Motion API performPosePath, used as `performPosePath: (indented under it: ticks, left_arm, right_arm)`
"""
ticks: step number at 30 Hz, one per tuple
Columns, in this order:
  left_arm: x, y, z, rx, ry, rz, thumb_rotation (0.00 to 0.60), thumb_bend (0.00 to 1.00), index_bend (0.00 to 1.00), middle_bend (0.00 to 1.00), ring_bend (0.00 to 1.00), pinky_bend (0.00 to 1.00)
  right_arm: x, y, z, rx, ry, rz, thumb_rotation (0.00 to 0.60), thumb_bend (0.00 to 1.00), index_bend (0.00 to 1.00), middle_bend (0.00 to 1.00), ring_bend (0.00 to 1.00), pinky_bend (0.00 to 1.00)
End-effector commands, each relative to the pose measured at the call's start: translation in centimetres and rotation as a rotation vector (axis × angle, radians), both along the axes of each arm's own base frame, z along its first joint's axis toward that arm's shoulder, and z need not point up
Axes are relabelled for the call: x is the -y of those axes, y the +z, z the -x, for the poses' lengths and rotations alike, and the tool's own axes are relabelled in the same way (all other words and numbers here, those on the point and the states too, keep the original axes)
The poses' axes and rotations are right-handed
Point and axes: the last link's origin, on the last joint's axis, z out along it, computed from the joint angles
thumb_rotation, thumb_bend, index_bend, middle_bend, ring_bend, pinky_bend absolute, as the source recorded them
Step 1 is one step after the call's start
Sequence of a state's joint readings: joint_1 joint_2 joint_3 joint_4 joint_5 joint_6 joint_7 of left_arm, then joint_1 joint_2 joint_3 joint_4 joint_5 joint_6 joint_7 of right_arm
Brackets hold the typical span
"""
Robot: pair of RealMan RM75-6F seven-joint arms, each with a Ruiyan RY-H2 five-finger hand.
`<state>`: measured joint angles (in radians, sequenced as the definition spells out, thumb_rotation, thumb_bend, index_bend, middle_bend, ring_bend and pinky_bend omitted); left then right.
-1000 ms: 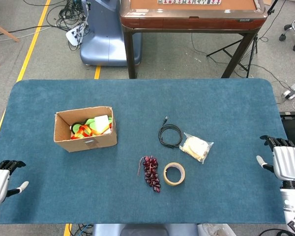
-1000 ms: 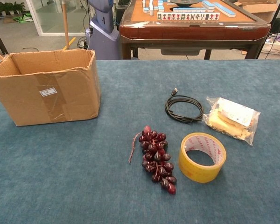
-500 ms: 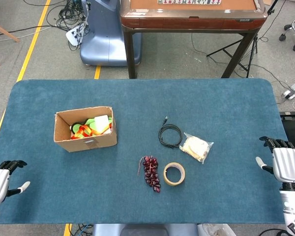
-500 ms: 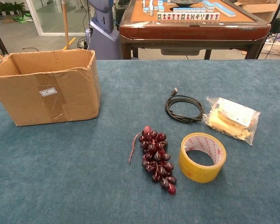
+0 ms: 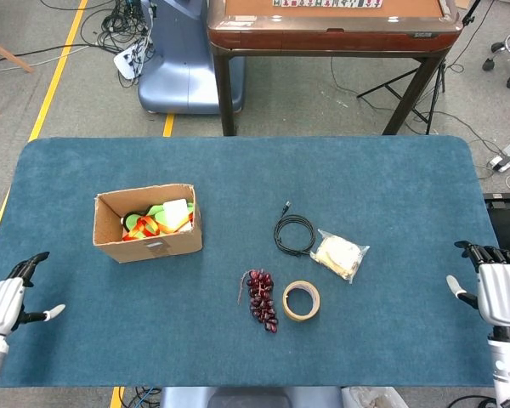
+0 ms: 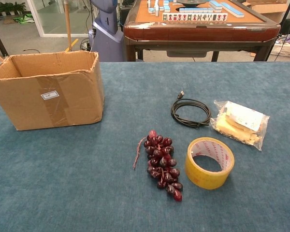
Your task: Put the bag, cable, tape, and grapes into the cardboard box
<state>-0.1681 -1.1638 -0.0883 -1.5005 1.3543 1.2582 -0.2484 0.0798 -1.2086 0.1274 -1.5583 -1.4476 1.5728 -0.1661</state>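
Observation:
An open cardboard box [image 5: 147,234] [image 6: 48,92] stands on the left of the blue table, with colourful items inside. A coiled black cable [image 5: 294,233] [image 6: 190,112] lies mid-table, a clear bag [image 5: 340,254] [image 6: 239,123] of pale contents to its right. Dark red grapes [image 5: 262,299] [image 6: 162,163] and a yellow tape roll [image 5: 301,300] [image 6: 209,162] lie nearer the front edge. My left hand [image 5: 4,303] hovers at the front left corner, fingers apart, empty. At the right edge my right hand [image 5: 498,291] is also empty with fingers spread. Neither hand shows in the chest view.
A wooden mahjong table [image 5: 333,25] [image 6: 203,21] stands beyond the far edge, with a blue-grey machine base [image 5: 174,59] to its left. Cables lie on the floor around. The blue table [image 5: 382,178] runs wide between the objects and both hands.
My left hand has turned and spread its fingers, dropping slightly toward the table. My right hand has slid a little higher and to the right. The objects have not moved.

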Motion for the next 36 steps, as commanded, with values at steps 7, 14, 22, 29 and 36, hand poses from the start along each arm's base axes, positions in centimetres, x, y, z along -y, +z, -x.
performPosePath:
  ticks: [7, 14, 22, 29, 36]
  left_arm:
    - [-4.8, -0.7, 0.8, 0.021, 0.134, -0.036, 0.600, 0.02, 0.09, 0.12, 0.12, 0.34]
    - [-7.1, -1.5, 0.4, 0.076, 0.159, -0.015, 0.600, 0.02, 0.09, 0.12, 0.12, 0.34]
    - [-9.6, -3.0, -1.7, 0.096, 0.106, 0.014, 0.600, 0.02, 0.09, 0.12, 0.12, 0.34]
    - [-10.2, -4.4, -4.1, 0.109, 0.044, 0.059, 0.600, 0.02, 0.09, 0.12, 0.13, 0.34]
    - [-10.9, -6.2, -7.0, 0.146, -0.009, 0.142, 0.600, 0.02, 0.09, 0.12, 0.13, 0.34]
  right_arm:
    - [-0.7, 0.3, -0.3, 0.006, 0.015, 0.010, 0.600, 0.19, 0.33, 0.45, 0.37, 0.39]
    - [-0.7, 0.6, -0.2, 0.011, 0.017, 0.014, 0.600, 0.19, 0.33, 0.45, 0.37, 0.39]
    - [-0.6, 0.5, -0.2, 0.008, 0.012, 0.008, 0.600, 0.19, 0.33, 0.45, 0.37, 0.39]
    - [-0.6, 0.5, -0.1, 0.007, 0.010, 0.005, 0.600, 0.19, 0.33, 0.45, 0.37, 0.39]
    - [-0.5, 0.6, -0.1, 0.009, 0.009, 0.005, 0.600, 0.19, 0.33, 0.45, 0.37, 0.39]
